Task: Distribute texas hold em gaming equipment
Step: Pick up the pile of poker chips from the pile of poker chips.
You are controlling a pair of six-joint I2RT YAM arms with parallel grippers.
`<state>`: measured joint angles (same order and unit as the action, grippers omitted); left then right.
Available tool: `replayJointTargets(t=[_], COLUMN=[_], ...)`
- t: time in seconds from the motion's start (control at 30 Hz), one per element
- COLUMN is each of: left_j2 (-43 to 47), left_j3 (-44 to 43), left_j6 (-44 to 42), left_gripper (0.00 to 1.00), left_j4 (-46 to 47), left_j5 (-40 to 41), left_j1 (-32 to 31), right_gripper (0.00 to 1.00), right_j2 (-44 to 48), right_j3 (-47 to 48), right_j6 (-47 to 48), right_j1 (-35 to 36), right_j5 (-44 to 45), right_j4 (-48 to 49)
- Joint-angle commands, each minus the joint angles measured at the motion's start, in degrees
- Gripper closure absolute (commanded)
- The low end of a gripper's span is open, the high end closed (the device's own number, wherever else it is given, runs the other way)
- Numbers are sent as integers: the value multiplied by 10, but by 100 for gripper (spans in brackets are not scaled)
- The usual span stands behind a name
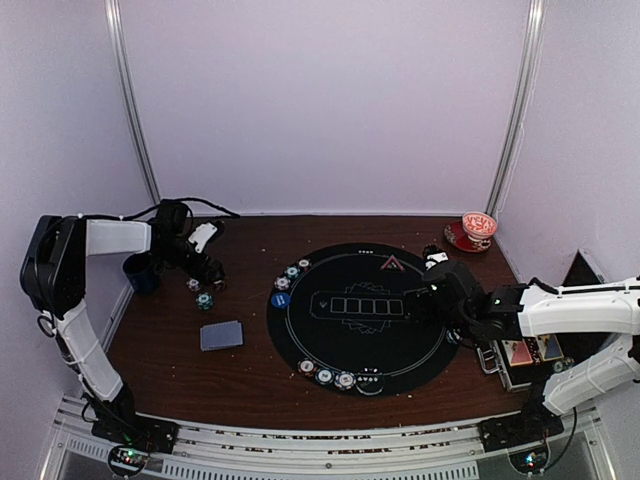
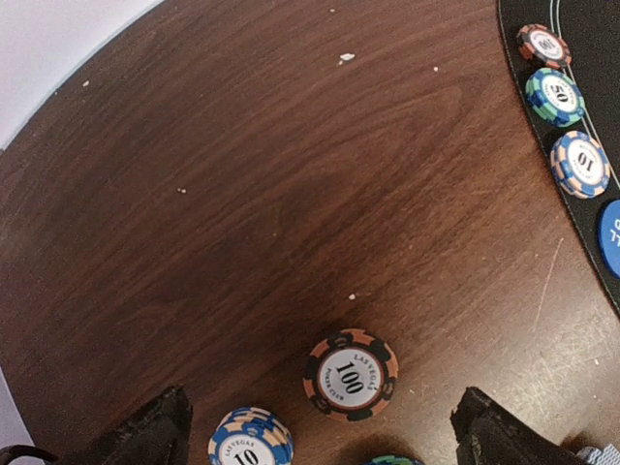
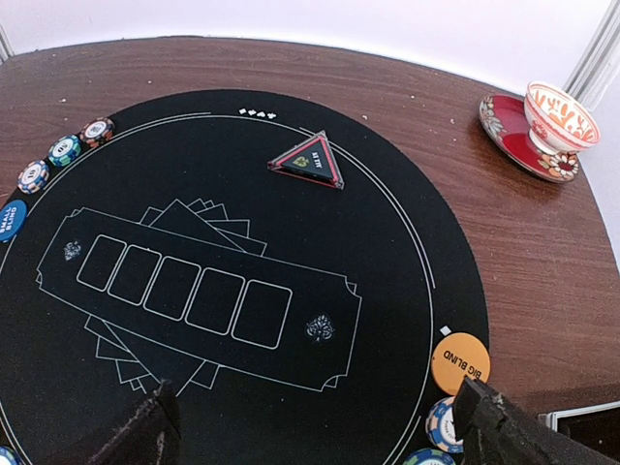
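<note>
My left gripper [image 1: 205, 268] hangs open over the wood at the left. Between its fingertips [image 2: 325, 436] lie an orange-black 100 chip [image 2: 351, 374], a blue 10 chip stack [image 2: 250, 439] and a green chip [image 2: 392, 461], none of them gripped. The grey-blue card deck [image 1: 221, 335] lies nearer the front. My right gripper [image 3: 325, 431] is open and empty above the black mat [image 3: 242, 387]. An orange Big Blind disc [image 3: 460, 362] and a blue chip [image 3: 444, 424] sit by its right finger. The red triangle marker [image 3: 308, 161] lies at the mat's far side.
Chips [image 1: 292, 272] and a blue disc [image 1: 280, 299] line the mat's left edge, and more chips [image 1: 325, 377] its near edge. A red-patterned cup [image 3: 557, 111] on a saucer stands at the back right. A metal case [image 1: 525, 355] lies right of the mat, a dark cup [image 1: 140, 272] at far left.
</note>
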<state>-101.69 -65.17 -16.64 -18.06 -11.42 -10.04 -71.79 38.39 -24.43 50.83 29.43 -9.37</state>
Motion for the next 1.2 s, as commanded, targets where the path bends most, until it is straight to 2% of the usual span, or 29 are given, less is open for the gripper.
replayJointTargets(t=[0.0,0.63,0.87,1.17], left_j2=[-19,-75,-87,-95], left_j3=[-16,-41,-45,-48], left_j6=[17,15,14,16], left_gripper=[4,26,28,37], left_j4=[8,1,-3,-4], left_j5=[-5,-37,-41,-42], left_j1=[1,5,7,9], right_gripper=[0,0,0,0], right_j2=[1,-4,-4,-5], right_j3=[10,12,12,12], right_j6=[2,3,3,3], right_j1=[3,5,5,6], right_j5=[9,11,11,12], right_j4=[0,0,0,0])
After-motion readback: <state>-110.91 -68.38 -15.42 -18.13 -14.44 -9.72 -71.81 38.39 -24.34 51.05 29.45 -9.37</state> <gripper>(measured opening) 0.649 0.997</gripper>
